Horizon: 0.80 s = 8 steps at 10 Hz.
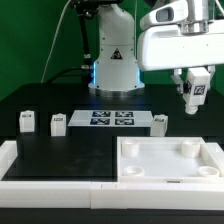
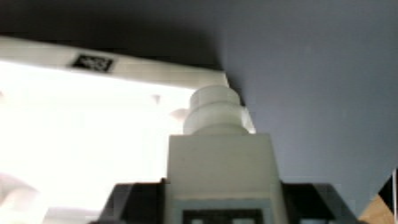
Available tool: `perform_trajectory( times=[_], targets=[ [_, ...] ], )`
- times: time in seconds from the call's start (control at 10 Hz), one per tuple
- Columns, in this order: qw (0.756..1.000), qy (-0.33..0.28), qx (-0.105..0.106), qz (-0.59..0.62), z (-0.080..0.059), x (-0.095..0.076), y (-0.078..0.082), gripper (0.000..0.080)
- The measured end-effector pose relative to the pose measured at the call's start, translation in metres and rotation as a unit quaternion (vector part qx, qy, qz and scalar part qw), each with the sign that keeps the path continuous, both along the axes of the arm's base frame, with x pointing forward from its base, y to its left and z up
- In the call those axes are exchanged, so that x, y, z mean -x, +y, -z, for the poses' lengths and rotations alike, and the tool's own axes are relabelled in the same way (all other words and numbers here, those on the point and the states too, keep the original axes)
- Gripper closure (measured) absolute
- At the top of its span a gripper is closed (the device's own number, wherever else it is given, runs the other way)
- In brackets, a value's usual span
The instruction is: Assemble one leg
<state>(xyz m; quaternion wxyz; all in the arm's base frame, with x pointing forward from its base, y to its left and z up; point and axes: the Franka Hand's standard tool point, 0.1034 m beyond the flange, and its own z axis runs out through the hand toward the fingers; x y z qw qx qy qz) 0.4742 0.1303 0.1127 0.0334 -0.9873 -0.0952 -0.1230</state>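
My gripper (image 1: 195,93) is shut on a leg (image 1: 196,92), a small white post with a black-and-white tag, held in the air above the large white tray-like part (image 1: 170,160) at the exterior view's right. In the wrist view the held leg (image 2: 222,160) fills the middle, its stepped tip pointing away, with dark fingers (image 2: 143,203) on both sides. The tray-like part (image 2: 89,110) shows bright beyond it, with a tag on its rim. Three more legs stand on the black table: two (image 1: 26,121) (image 1: 58,123) at the left and one (image 1: 158,122) by the marker board.
The marker board (image 1: 112,119) lies flat at the table's middle back. A white raised border (image 1: 40,182) runs along the table's front and left edge. The robot base (image 1: 113,60) stands behind.
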Motion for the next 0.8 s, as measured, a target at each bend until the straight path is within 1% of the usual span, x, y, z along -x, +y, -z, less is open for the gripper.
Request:
perform_trajectory(
  times=[0.1,0.2,0.3,0.4,0.6,0.7,0.8],
  targets=[
    [1.0,0.004,0.001,0.0,-0.001,-0.002,0.0,0.0509],
    [1.0,-0.003,0.006,-0.023,0.0,-0.008,-0.003,0.0509],
    [0.999,-0.01,0.013,-0.046,0.003,-0.026,-0.011,0.0509],
    [0.998,-0.023,0.016,-0.061,0.002,-0.052,-0.014,0.0509],
    [0.995,-0.038,0.021,-0.086,-0.001,-0.094,-0.017,0.0509],
    [0.994,-0.046,0.023,-0.095,0.0,-0.112,-0.019,0.0509],
    [0.994,-0.045,0.023,-0.098,0.001,-0.122,-0.021,0.0509]
  ],
)
